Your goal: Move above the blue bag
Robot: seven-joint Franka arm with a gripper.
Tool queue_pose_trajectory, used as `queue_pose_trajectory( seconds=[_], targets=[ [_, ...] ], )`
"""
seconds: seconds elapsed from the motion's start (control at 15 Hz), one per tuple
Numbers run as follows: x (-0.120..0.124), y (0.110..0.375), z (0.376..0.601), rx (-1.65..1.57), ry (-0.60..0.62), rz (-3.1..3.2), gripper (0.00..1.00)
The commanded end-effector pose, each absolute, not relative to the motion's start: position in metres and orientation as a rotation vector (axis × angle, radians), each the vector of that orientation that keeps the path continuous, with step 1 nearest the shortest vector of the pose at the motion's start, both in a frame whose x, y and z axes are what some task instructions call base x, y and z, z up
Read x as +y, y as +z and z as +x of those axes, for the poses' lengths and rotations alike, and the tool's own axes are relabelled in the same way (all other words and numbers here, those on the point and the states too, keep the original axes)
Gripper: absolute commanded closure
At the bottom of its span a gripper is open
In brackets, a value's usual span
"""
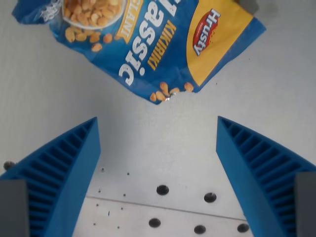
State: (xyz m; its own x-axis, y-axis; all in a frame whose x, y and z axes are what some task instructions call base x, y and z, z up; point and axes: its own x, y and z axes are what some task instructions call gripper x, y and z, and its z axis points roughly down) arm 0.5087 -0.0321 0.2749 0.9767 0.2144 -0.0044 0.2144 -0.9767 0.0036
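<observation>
A blue snack bag (148, 39) with a yellow panel, white lettering and printed peanuts lies flat on the pale table, filling the top of the wrist view. My gripper (158, 133) hangs below it in the picture, over bare table just short of the bag's lower edge. Its two blue ribbed fingers (64, 173) stand wide apart at the wrist view's left and right, with nothing between them. The bag's upper part runs out of the frame.
The white table surface (276, 89) surrounds the bag. A metal plate (173, 217) with several dark screw holes lies along the bottom of the picture, between the fingers.
</observation>
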Motion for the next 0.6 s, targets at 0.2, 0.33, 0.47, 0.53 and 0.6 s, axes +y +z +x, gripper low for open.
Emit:
queue_pose_trajectory(
  seconds=[0.2,0.33,0.47,0.53,0.6],
  targets=[
    [-0.029,0.268,0.526,0.221,-0.016,3.138,0.00],
    [-0.028,0.264,0.531,0.204,-0.023,3.142,0.00],
    [-0.027,0.259,0.536,0.178,-0.031,3.144,0.00],
    [-0.027,0.257,0.539,0.169,-0.029,3.145,0.00],
    [-0.026,0.255,0.542,0.156,-0.026,3.145,0.00]
  ],
)
